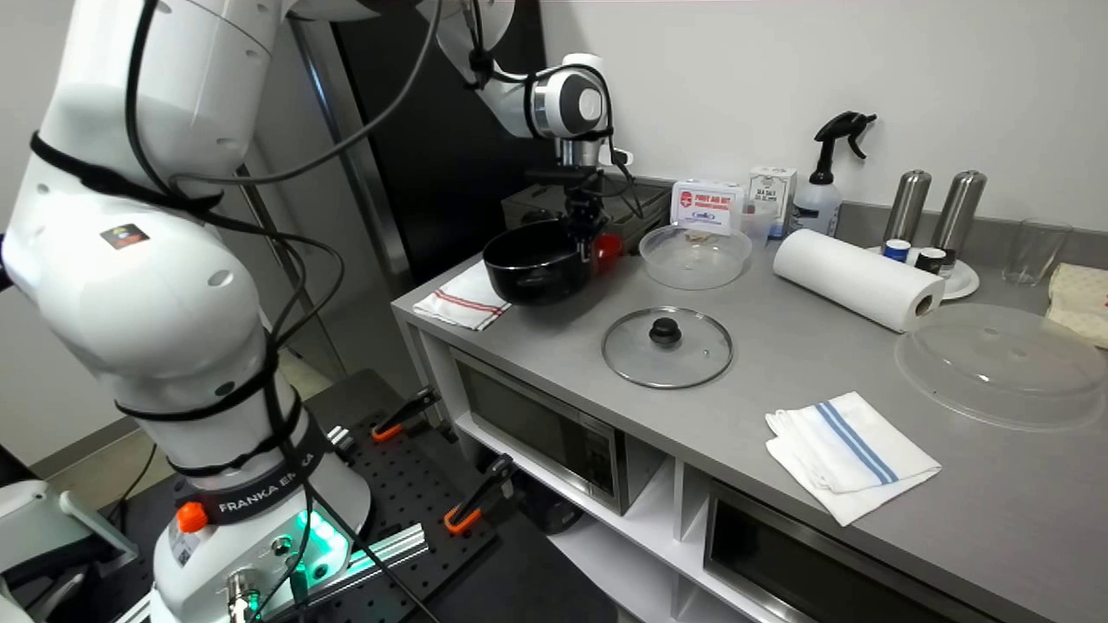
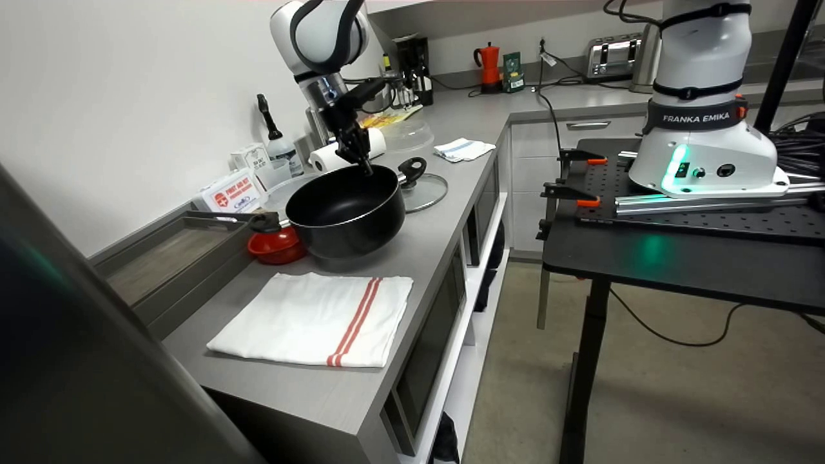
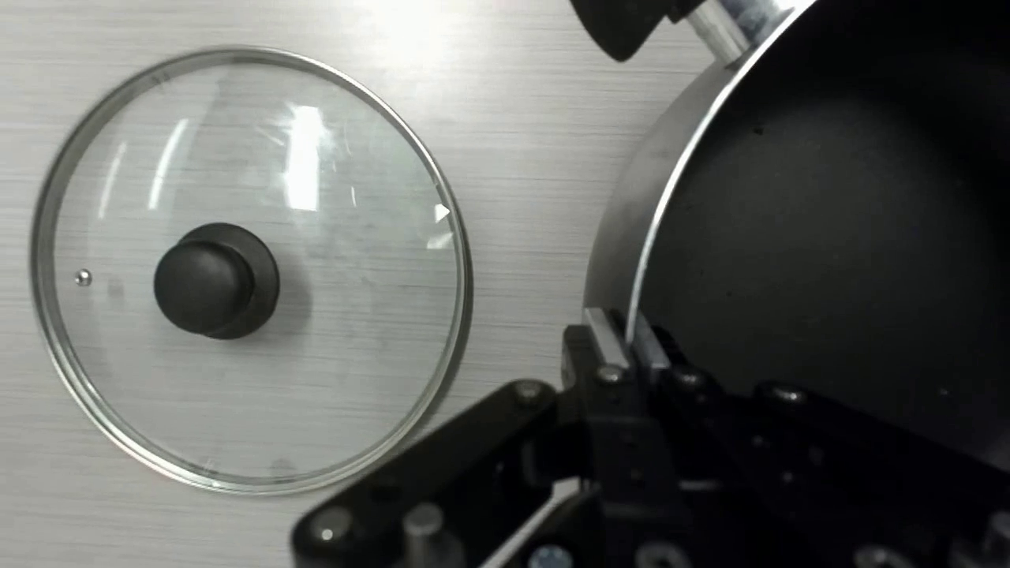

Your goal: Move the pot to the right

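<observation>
The black pot (image 1: 537, 275) is at the fridge end of the counter, beside the red-striped towel. It shows in an exterior view (image 2: 351, 225) with its dark interior facing up and a shadow beneath it. It seems to hang slightly above the counter. My gripper (image 1: 585, 251) comes down at the pot's edge, and it also shows in an exterior view (image 2: 367, 169). In the wrist view the gripper's fingers (image 3: 629, 335) are closed around the thin rim of the pot (image 3: 789, 237), one finger inside and one outside. One pot handle (image 3: 623, 24) shows at the top.
The glass lid (image 1: 666, 348) lies flat beside the pot. A red bowl (image 2: 277, 248) and a grey tray (image 2: 167, 258) are close behind the pot. A striped towel (image 2: 316, 319) lies by the counter's end. A clear bowl (image 1: 695, 258) and paper roll (image 1: 853, 277) stand farther along.
</observation>
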{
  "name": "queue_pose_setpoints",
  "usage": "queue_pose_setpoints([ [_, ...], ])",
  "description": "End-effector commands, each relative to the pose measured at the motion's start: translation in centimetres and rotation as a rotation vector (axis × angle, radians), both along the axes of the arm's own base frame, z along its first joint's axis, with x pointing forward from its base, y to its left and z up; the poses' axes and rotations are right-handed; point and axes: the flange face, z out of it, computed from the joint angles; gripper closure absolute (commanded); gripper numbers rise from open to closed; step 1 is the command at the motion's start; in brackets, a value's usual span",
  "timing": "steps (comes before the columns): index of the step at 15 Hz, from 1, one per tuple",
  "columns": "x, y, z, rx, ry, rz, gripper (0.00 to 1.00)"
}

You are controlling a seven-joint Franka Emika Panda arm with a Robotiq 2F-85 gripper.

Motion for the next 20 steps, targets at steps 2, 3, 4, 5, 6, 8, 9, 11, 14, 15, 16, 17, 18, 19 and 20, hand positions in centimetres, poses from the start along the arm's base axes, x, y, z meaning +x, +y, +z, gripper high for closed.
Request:
queue_pose_setpoints([
  [2, -1.4, -1.6, 2.3, 0.014, -0.011, -0.009, 0.99],
  [3, -1.5, -2.0, 2.4, 0.014, -0.009, -0.012, 0.99],
  [4, -1.6, -2.4, 2.4, 0.017, -0.006, -0.016, 0.99],
  [5, -1.8, -2.8, 2.4, 0.019, -0.004, -0.019, 0.99],
  [6, -2.0, -3.0, 2.3, 0.021, -0.002, -0.021, 0.99],
  [8, -2.5, -3.5, 2.2, 0.022, 0.001, -0.02, 0.99],
  [9, -2.7, -3.7, 2.1, 0.022, 0.003, -0.02, 0.99],
  [11, -3.4, -3.8, 1.7, 0.023, 0.009, -0.016, 0.99],
  [14, -4.3, -3.9, 1.2, 0.021, 0.014, -0.011, 0.99],
  [15, -4.6, -3.9, 1.0, 0.022, 0.015, -0.009, 0.99],
  [16, -4.9, -3.9, 0.9, 0.022, 0.016, -0.007, 0.99],
  [17, -5.1, -3.9, 0.7, 0.023, 0.018, -0.005, 0.99],
  [18, -5.3, -3.9, 0.4, 0.024, 0.021, -0.003, 0.99],
  [19, -5.5, -4.0, 0.3, 0.025, 0.023, -0.001, 0.99],
  [20, -5.7, -4.0, 0.1, 0.026, 0.025, 0.002, 0.99],
])
